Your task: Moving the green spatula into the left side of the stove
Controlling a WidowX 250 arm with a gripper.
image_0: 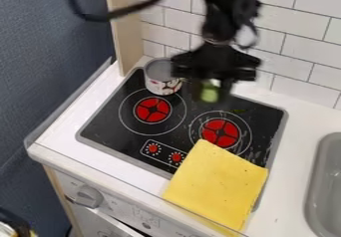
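Above the back of the black stove top [103,126] hangs the black gripper [212,89], just right of the pot. It is shut on a green object, seemingly the green spatula [209,93], of which a short blurred piece shows between its fingers. The rest of the spatula is hidden or cannot be made out. On the stove's left half is a red burner [152,110], in front of the pot.
A patterned metal pot [162,84] stands at the stove's back left. A yellow cloth [216,188] covers the front right corner, near the right burner [220,133]. The grey sink [323,181] lies at the right, with a tiled wall [293,47] behind.
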